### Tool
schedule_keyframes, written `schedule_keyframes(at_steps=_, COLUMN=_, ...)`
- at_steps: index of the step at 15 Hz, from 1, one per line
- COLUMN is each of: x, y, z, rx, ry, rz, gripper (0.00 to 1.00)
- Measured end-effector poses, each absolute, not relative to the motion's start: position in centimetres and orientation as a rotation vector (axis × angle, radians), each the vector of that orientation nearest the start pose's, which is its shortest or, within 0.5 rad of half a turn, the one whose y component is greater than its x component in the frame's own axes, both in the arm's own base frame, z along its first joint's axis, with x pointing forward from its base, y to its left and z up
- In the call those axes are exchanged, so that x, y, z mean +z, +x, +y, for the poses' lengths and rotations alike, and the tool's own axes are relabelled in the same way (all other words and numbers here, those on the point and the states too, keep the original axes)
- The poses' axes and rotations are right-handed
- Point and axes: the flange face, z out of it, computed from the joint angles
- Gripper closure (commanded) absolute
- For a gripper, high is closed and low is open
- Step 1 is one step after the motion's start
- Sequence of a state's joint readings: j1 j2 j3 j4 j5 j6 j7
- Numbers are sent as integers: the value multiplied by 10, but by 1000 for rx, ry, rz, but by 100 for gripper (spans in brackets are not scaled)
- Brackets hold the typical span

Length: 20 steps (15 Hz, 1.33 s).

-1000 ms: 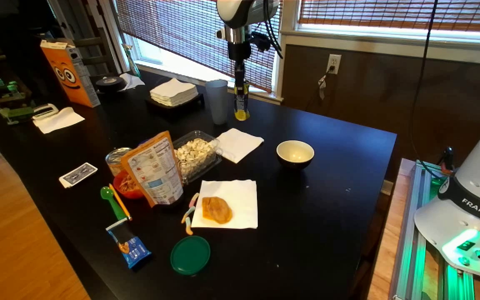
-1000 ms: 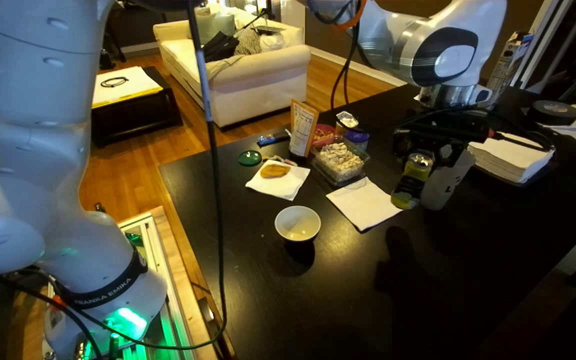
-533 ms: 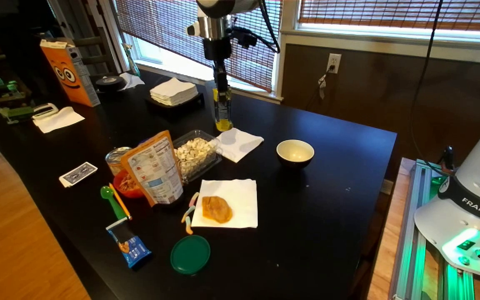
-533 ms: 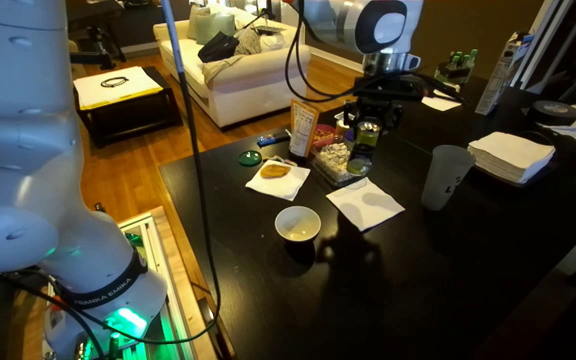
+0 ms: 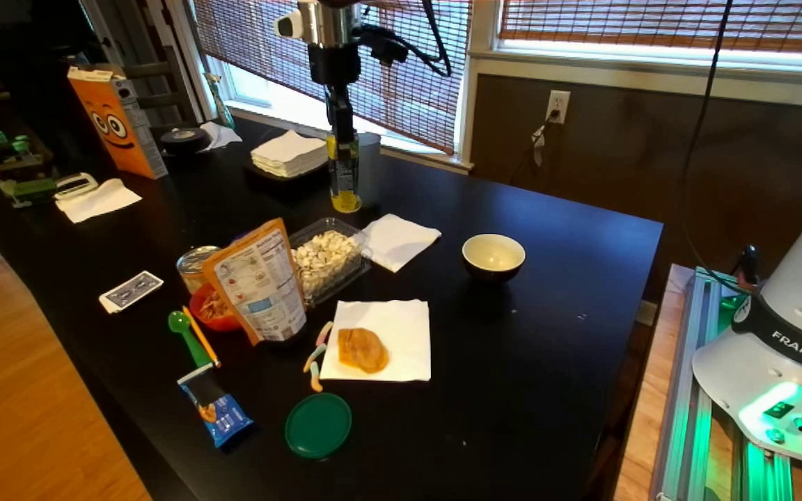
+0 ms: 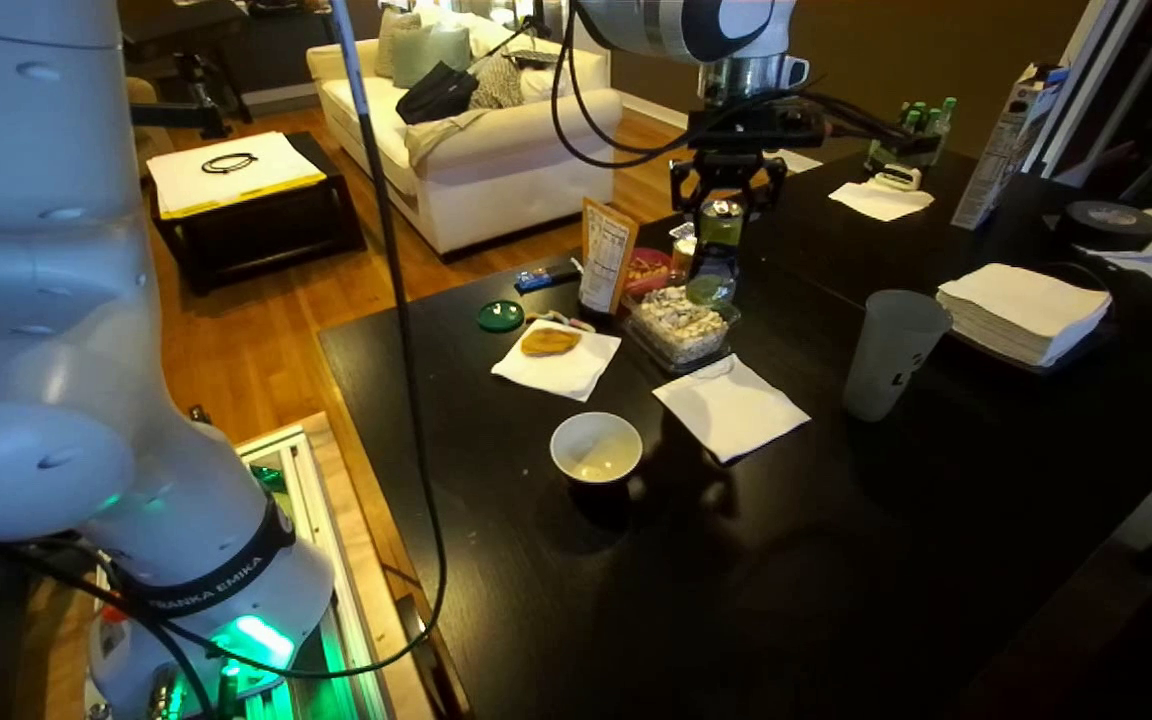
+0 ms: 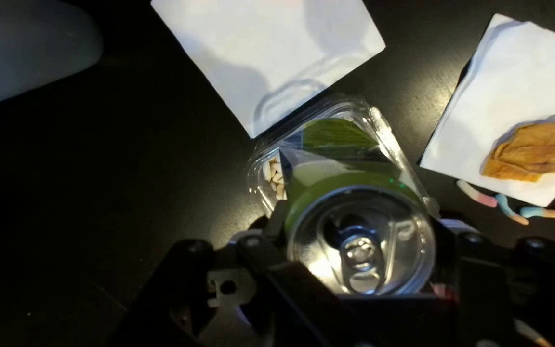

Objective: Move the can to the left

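The can (image 5: 345,188) is a slim cylinder, yellow-green with dark markings and a silvery top. My gripper (image 5: 342,142) is shut on its upper part, one finger on each side. The can hangs nearly upright above the dark table, in front of the grey-blue cup in an exterior view. In an exterior view the can (image 6: 716,255) shows behind the clear tray of nuts, with the gripper (image 6: 723,205) over it. In the wrist view the can's top with its pull tab (image 7: 362,250) sits between the fingers of the gripper (image 7: 360,231).
A clear tray of nuts (image 6: 681,330) lies below the can in the wrist view. A tall cup (image 6: 891,355), a white napkin (image 6: 731,408), a standing snack bag (image 5: 262,285), a bowl (image 5: 493,257) and a napkin stack (image 5: 289,154) stand around on the table.
My gripper has carried the can leftward in both exterior views, away from the cup's near side and past it. Lately it has also risen a little. The grip on the can has stayed.
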<state>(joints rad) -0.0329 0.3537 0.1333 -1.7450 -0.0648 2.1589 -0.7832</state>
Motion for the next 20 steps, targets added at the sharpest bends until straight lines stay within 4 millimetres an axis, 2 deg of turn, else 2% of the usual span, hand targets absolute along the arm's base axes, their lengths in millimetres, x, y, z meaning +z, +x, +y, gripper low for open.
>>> schedule_keyframes(at_steps=7, x=421, y=685, z=59, rx=-295, ry=-2843, rz=-1324, gripper=68)
schedule_keyframes(at_steps=9, x=424, y=697, z=59, rx=-354, ry=-2843, rz=-1296, gripper=68)
schedule_keyframes(at_steps=12, x=407, y=717, z=62, rx=-406, ry=-2849, rz=-1268, gripper=68)
schedule_keyframes(at_steps=19, x=341, y=762, z=77, rx=-420, ry=-2865, rz=-1243, gripper=68)
schedule_keyframes(at_steps=20, x=332, y=767, z=83, rx=-417, ry=-2871, rz=-1265, gripper=43)
